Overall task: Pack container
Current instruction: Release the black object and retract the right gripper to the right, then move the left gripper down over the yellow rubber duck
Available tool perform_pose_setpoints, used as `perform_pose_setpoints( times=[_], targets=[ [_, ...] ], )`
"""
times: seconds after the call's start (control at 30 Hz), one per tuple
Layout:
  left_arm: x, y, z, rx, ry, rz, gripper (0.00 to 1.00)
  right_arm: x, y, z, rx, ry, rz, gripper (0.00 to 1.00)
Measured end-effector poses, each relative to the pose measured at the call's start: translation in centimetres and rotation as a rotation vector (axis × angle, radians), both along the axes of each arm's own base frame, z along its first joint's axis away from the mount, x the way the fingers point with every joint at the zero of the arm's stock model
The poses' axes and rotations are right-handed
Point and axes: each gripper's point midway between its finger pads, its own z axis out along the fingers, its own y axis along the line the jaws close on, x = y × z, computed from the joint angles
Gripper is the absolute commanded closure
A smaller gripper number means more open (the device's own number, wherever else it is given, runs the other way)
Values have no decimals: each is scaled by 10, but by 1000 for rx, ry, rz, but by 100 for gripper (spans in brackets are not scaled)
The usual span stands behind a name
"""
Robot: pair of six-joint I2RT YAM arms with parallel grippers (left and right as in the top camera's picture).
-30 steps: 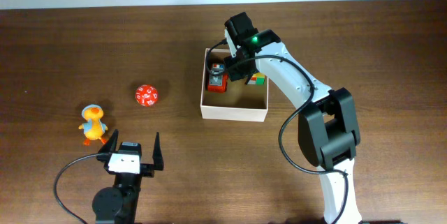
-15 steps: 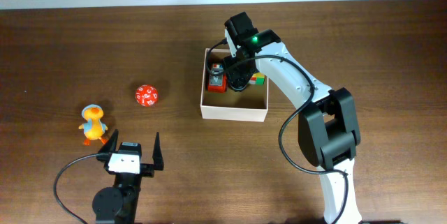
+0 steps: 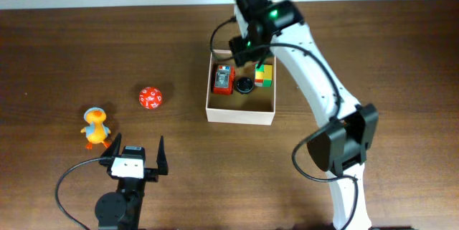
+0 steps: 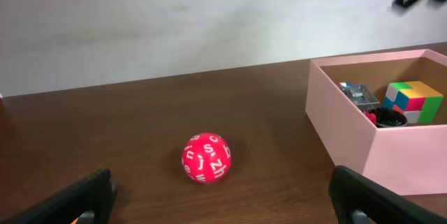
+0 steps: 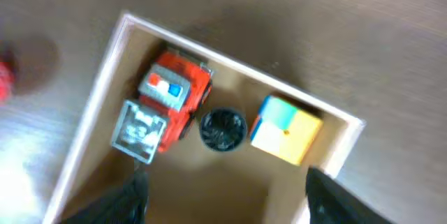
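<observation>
- Container (image 3: 240,114): stood flat on the table (image 3: 72,44), just right of centre in the overhead frame.
- Contents, along its upper half: red toy truck (image 3: 224,79) at left, black round piece (image 3: 244,84) in the middle, multicoloured cube (image 3: 264,75) at right.
- Right gripper (image 5: 227,196): hung above the container, fingers spread wide, holding nothing.
- Left gripper (image 3: 138,147): lower left, fingers wide apart, empty.
- Loose items: red lettered ball (image 3: 150,98) left of the container; orange duck (image 3: 95,127) farther left.
</observation>
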Motion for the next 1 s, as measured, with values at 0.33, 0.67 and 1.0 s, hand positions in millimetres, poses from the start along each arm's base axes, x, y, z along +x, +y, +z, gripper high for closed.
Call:
perform_pose_setpoints(
  times=[0.33,0.67,1.0],
  targets=[
    [0,0,0,0,0,0,1,-1,-148,85,-50,-74,-503,10],
    [0,0,0,0,0,0,1,-8,-287,86,-46,-58,-909,1],
    [0,0,0,0,0,0,1,-16,-324,86,-41,-55,-1001,1]
  ],
)
